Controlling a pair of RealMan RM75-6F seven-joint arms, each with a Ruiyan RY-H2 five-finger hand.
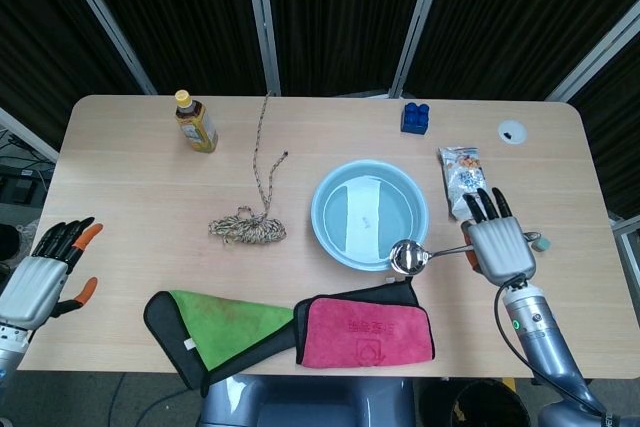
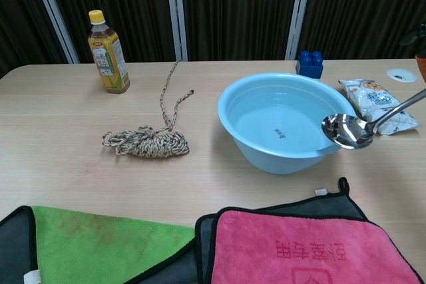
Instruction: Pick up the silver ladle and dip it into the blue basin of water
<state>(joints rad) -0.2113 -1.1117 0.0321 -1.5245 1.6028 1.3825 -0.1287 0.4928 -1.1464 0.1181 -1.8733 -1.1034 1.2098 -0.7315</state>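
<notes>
silver ladle (image 1: pixel 408 256) held aloft by its handle in the right hand (image 1: pixel 497 244), fingers wrapped around the thin stem, bowl hovering at the near rim of the blue basin (image 1: pixel 326 230), not yet in the water. could clip the rim on the way in and tip or shove the light plastic basin, spilling water toward the pink cloth (image 1: pixel 366 332) just below. could also twist in the grasp, being smooth polished metal on a slim rod. round, shiny, shallow-cupped ladle; smooth, rounded basin. left hand (image 1: pixel 45 278) idle at the table's edge, fingers spread, holding nothing.
</notes>
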